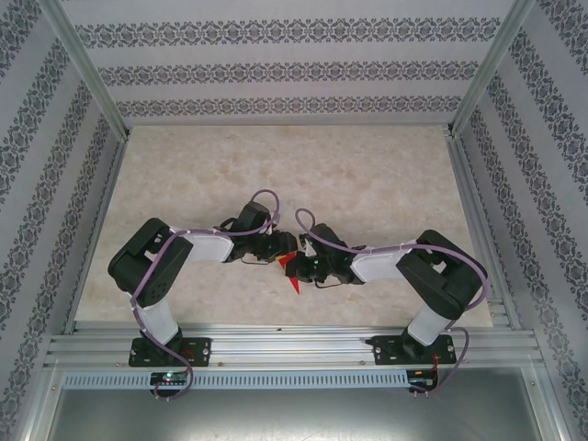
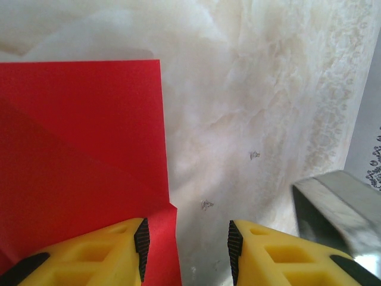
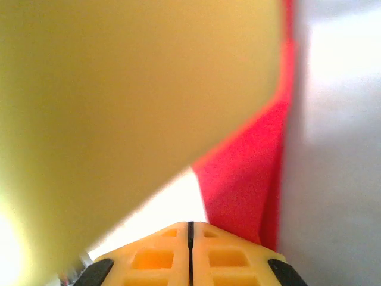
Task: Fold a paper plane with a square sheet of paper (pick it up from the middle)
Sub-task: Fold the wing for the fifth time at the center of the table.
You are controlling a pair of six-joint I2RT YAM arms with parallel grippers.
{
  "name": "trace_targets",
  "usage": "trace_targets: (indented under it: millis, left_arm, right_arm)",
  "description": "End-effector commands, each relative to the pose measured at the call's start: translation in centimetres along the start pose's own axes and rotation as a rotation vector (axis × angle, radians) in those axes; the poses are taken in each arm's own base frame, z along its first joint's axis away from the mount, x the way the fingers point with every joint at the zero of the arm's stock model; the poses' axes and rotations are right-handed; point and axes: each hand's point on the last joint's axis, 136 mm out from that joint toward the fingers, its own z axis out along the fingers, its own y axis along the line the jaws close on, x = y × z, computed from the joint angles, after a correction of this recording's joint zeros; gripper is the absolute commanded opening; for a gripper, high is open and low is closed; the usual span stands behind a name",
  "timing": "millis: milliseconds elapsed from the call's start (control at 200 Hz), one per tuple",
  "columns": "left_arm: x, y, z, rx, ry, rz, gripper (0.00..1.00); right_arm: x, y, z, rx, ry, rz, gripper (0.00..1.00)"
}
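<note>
Paper [image 2: 77, 155], red and part-folded, sits by the middle of the table's [image 2: 268, 119] near edge, so the left gripper [image 2: 186, 241], jaws apart astride its edge, should probably steady it while the right gripper [image 3: 190, 229], jaws together, presses the crease flat.

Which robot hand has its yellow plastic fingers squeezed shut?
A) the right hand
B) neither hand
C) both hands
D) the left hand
A: the right hand has its yellow fingers touching with no gap, while the left hand holds them apart.
</note>
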Motion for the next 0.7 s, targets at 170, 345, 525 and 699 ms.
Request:
trace_targets:
  millis: [170, 345, 525, 699]
  left_arm:
    - [1.3, 4.3, 0.3, -0.154, 0.026, -0.066, 0.43]
    - [1.4, 4.7, 0.2, -0.172, 0.023, -0.076, 0.43]
    - [1.3, 4.8, 0.2, -0.174, 0.019, -0.079, 0.42]
    - [1.3, 4.7, 0.3, -0.173, 0.022, -0.08, 0.42]
  right_arm:
    - [2.8, -2.5, -0.4, 0.038, 0.084, 0.044, 0.08]
    - [4.4, -3.3, -1.1, 0.061, 0.115, 0.044, 0.09]
    - [6.4, -4.6, -1.8, 0.097, 0.161, 0.048, 0.1]
    - [8.3, -5.9, -2.2, 0.151, 0.208, 0.04, 0.1]
